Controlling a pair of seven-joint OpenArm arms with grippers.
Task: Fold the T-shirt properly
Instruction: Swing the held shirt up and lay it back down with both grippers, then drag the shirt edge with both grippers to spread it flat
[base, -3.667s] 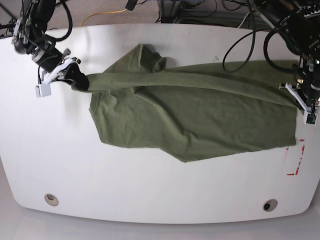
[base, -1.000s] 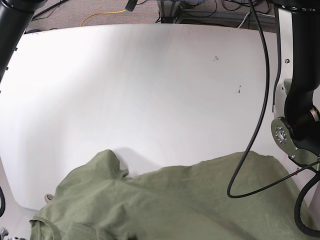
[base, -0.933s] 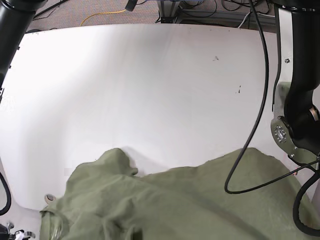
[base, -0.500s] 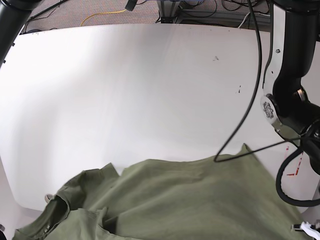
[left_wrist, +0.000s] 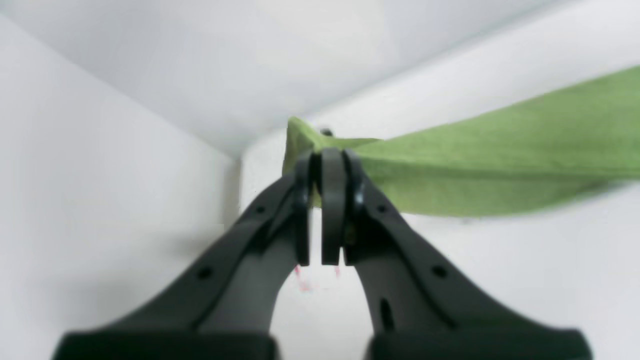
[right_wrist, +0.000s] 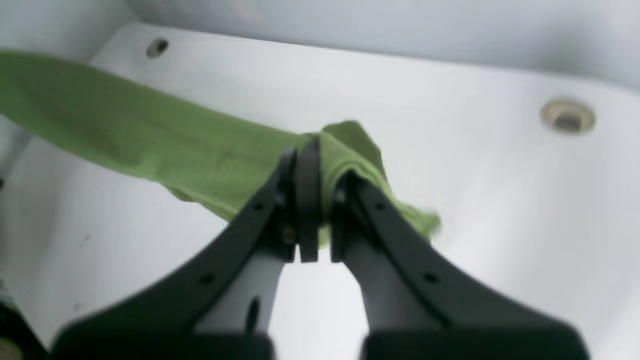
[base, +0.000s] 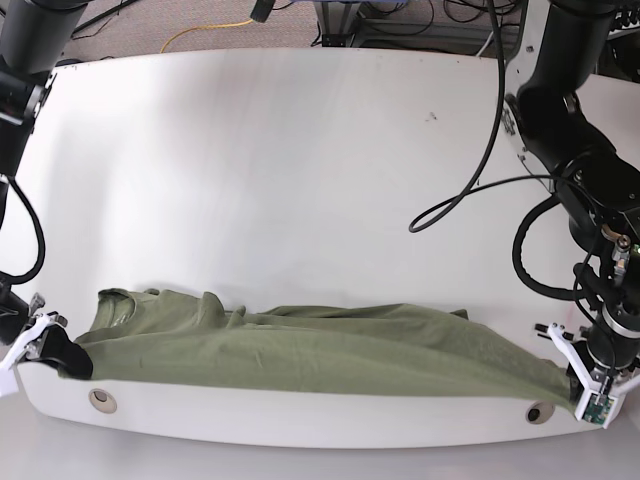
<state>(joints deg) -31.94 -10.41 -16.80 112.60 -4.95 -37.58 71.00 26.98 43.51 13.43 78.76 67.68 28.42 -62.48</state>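
Both jaws, clamped shut on the T-shirt (base: 320, 355), were swinging it taut through the air, well above the worktop.

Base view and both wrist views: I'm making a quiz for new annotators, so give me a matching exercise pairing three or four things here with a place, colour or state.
Column 1:
1. T-shirt
2. left gripper
3. right gripper
4. table

Column 2:
a. white
b. shut on the shirt's end at the base view's left
c. olive green, stretched in the air above the table
d. shut on the shirt's end at the base view's right

Pairs: 1-c, 2-d, 3-b, 4-a
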